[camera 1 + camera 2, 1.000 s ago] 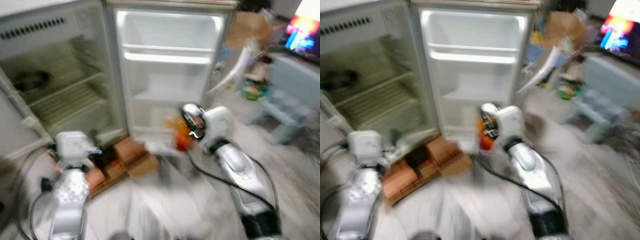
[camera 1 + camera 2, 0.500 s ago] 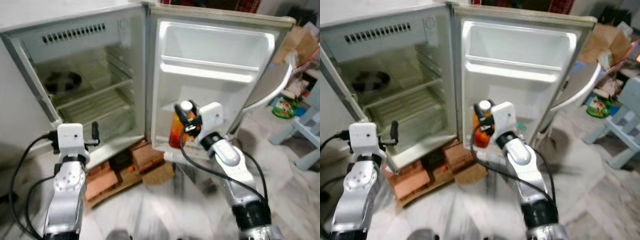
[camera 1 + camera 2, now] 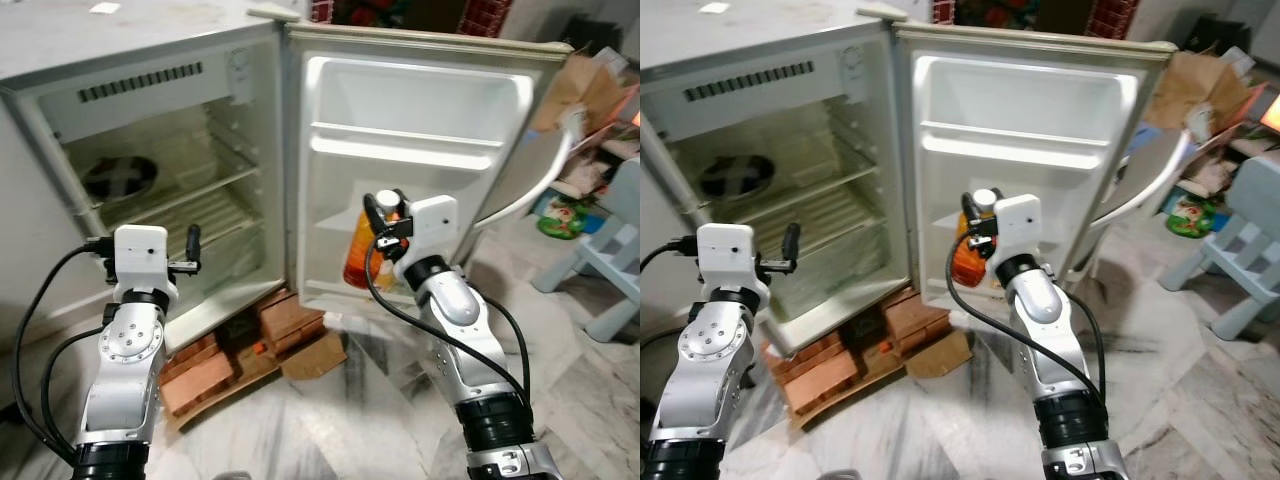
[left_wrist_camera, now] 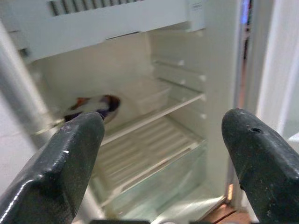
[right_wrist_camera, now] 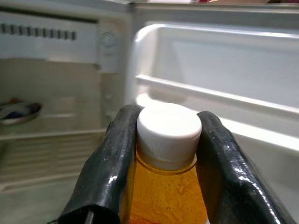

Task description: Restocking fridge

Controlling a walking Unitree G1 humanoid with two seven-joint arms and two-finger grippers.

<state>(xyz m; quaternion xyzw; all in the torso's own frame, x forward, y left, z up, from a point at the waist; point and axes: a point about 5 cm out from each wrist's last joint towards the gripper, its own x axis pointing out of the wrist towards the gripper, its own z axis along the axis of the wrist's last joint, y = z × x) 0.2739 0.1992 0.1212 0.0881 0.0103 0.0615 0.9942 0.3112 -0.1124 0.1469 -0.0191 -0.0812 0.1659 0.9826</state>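
An orange juice bottle (image 3: 361, 250) with a white cap (image 5: 168, 125) hangs upright in front of the open fridge door's (image 3: 420, 100) lower shelf. My right gripper (image 3: 385, 212) is shut on the bottle just below the cap, its fingers (image 5: 110, 172) pressing both sides of the neck. The small white fridge (image 3: 150, 110) stands open, with wire shelves (image 3: 200, 200) and a dark bowl (image 3: 118, 178) on the upper one. My left gripper (image 3: 192, 247) is raised before the fridge's lower compartment, open, with nothing between its fingers (image 4: 65, 172).
The fridge rests on bricks (image 3: 285, 318) and cardboard (image 3: 312, 357) on a marble floor. A white chair (image 3: 540, 170) stands behind the door. Boxes and clutter (image 3: 580, 90) fill the back right, with a pale blue stool (image 3: 610, 270) at the right edge.
The camera view has steadied and shifted slightly. My right gripper has carried the bottle a little up and to the right, nearer the door's shelves. The left gripper stays raised and open.
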